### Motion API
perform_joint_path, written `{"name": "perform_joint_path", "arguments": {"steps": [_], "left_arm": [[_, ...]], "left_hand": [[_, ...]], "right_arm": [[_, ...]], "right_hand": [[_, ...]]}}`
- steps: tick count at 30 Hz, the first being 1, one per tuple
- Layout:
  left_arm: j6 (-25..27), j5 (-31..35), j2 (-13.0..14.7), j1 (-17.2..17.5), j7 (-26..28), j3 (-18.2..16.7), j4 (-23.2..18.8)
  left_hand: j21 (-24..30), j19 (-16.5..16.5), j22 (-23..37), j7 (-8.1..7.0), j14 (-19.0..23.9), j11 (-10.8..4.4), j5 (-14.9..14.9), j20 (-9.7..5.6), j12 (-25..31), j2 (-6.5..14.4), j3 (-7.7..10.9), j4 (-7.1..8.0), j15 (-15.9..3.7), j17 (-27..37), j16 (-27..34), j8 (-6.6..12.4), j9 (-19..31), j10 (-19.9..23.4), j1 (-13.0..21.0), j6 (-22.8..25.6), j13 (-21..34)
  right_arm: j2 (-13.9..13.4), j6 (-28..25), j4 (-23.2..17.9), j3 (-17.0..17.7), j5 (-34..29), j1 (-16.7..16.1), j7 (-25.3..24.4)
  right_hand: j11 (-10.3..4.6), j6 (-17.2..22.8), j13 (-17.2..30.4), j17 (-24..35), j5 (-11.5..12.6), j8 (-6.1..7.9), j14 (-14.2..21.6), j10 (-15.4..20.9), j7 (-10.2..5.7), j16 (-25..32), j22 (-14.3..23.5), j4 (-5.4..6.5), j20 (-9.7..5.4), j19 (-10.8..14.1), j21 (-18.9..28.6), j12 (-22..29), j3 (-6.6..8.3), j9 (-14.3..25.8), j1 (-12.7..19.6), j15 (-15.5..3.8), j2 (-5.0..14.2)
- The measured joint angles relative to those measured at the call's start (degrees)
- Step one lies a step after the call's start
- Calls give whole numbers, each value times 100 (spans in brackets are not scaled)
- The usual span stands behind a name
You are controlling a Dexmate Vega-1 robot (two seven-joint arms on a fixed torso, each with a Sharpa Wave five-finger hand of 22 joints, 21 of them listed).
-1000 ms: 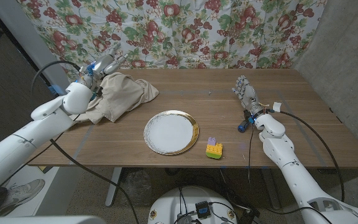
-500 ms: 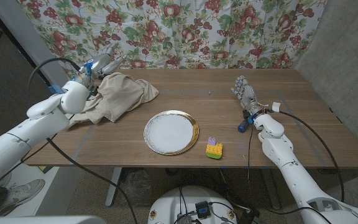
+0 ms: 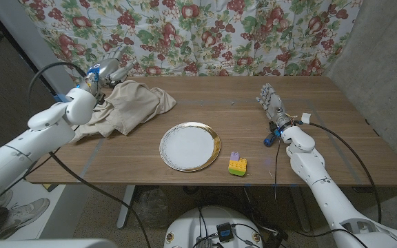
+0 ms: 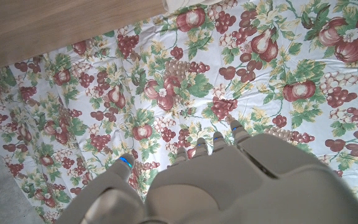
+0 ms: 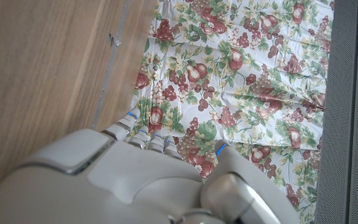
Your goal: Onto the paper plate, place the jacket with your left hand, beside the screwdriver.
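Note:
The beige jacket (image 3: 133, 103) lies crumpled at the table's back left. My left hand (image 3: 107, 71) hovers just past its far left edge near the curtain, fingers apart and holding nothing; in the left wrist view this hand (image 4: 229, 180) points at the floral curtain. A gold-rimmed paper plate (image 3: 214, 141) sits bare at the table's middle. My right hand (image 3: 271, 103) stands at the right with its fingers level and nothing in it. Beside its wrist lies a small blue item (image 3: 269, 140), possibly the screwdriver's handle.
A yellow, green and purple toy block (image 3: 237, 164) sits right of the plate near the front edge. The floral curtain (image 3: 253, 34) hangs close behind the table. Bare wood (image 3: 205, 96) lies between jacket, plate and right hand.
My left hand has drifted a little left and back, away from the jacket's top. The jacket, plate, block and right arm have stayed put.

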Motion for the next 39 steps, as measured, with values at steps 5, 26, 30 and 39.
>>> {"name": "perform_joint_path", "arguments": {"steps": [5,26,30,39], "left_arm": [[165,30,-24,-82,-22,58,52],[588,16,-146,-544,-254,482,325],[595,30,-191,-671,-278,592,452],[541,98,-237,-801,-313,715,590]], "left_hand": [[0,22,0,-18,-32,0,-28,20,0,0,-13,-13,-31,-3,0,0,0,0,0,-19,0],[0,231,-1,-336,-11,-153,-212,17,0,15,-146,-243,74,-38,-17,17,0,10,138,-8,0],[0,242,-1,-364,-11,-184,-212,6,0,15,-146,-242,74,-38,-17,28,0,-21,138,-22,0],[0,291,-1,-459,-43,-215,-212,16,0,-14,-154,-282,42,-38,-17,28,1,10,166,-7,0]], "right_arm": [[-1,-4,1,-2,0,8,4],[-1,-29,163,-33,9,116,57],[2,-28,193,-44,9,137,57],[11,-28,274,-70,4,197,57]], "right_hand": [[0,0,0,0,0,0,0,0,0,0,0,-18,23,24,0,0,18,0,0,0,0],[4,0,-13,0,0,0,32,4,0,0,0,-17,31,31,0,0,17,0,0,32,0],[4,0,-13,0,0,0,32,4,0,0,0,-17,31,31,0,0,17,0,0,32,0],[3,0,-13,0,0,0,32,3,0,0,0,-17,31,31,0,0,17,0,0,31,0]]}}
